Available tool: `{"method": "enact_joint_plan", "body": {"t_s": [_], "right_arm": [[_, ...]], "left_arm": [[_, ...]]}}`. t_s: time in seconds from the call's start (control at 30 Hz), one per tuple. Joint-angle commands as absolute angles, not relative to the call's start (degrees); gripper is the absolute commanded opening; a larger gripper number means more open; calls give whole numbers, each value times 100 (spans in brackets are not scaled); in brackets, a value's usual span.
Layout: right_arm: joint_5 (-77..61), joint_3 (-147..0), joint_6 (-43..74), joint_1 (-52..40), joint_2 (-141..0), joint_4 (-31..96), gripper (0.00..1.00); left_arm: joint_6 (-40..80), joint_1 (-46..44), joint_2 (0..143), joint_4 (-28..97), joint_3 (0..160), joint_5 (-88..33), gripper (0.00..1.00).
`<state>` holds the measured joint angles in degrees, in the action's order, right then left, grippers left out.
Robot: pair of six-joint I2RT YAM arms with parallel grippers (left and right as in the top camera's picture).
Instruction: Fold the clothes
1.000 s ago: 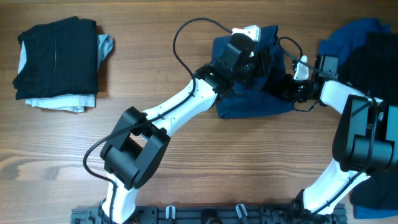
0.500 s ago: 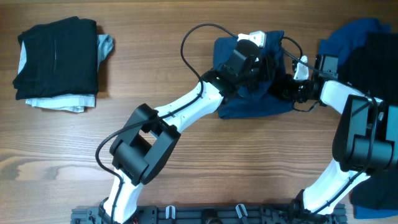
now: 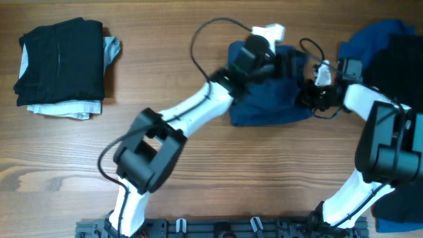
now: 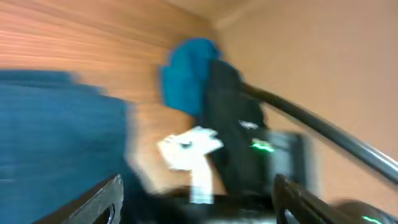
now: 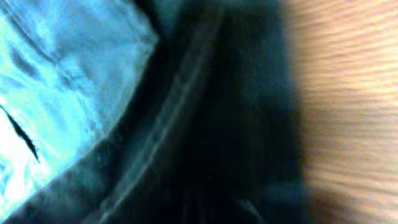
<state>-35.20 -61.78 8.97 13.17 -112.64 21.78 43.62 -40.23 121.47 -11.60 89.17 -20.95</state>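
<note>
Table [image 3: 264,172], wood grain; two arms, two grippers and three lots of clothes counted.

Far left: one folded stack [image 3: 61,59], a black piece on top and a pale grey-white piece beneath; well apart from both arms.

Centre: one pair of dark blue shorts [image 3: 264,112], rumpled along the upper edge; both arms reached onto it.

Left gripper [image 4: 198,202] was over the upper part of the shorts; its two fingers [image 4: 99,198] stood spread wide; wrist view badly blurred.

Right gripper [image 3: 310,96] was at the shorts' right edge, jaws pressed together; could not tell whether cloth was pinched, since its wrist view showed just pale blue and dark fabric up close, with bare wood at right.

Far right: one heap [image 3: 380,38], a bright blue piece beside a black piece; cut off by the frame edge.
</note>
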Motion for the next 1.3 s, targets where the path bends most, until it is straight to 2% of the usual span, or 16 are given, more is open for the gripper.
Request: {"method": "enact_joint_plan", "body": {"t_s": [0.0,0.13,0.2,0.3,0.37,0.43,0.63,0.7,0.87,0.97,1.03,1.17,1.27], "right_arm": [[-3260,-6737,519,1833,-10368,2858,14],[-2657,-6997,290,2056,-9065,3693,23],[-2910,-6995,279,1981,-8674,3885,15],[-3656,-6993,-38,1841,-8593,3992,5],[-3951,-6947,-257,1667,-8670,4032,4],[-3948,-6845,-399,1490,-8842,4005,4],[-4569,-6694,-1164,1116,-9848,3540,4],[-4359,-6694,-1140,1094,-10368,3280,4],[-3092,-6654,-349,1087,-11056,3804,4],[-2884,-6329,-145,1057,-11327,3269,4],[-2508,-6167,421,1057,-11500,3087,4],[-2097,-5883,958,1057,-11592,2845,4],[-2097,-5874,1061,1050,-11592,2856,4]], "left_arm": [[4224,-3098,11817,-305,8993,-2123,77],[3747,-2261,11819,854,8993,-2104,78],[3693,-2056,11819,1197,8991,-2102,75],[3406,-2053,11819,1409,8991,-2095,61],[3157,-2150,11869,1450,8991,-2049,47],[3020,-2300,11996,1470,8991,-1774,41],[3017,-2467,12357,1498,8991,-1599,40],[3017,-2488,12411,1535,8991,-1599,41],[2650,-2486,12422,1900,8991,-1439,44],[2567,-2486,12431,1986,8991,-1229,44],[2567,-2480,12429,1979,8991,-1229,43],[2569,-2493,12339,1610,8993,-1389,41],[2571,-2491,12197,1166,8993,-1935,43]]}}
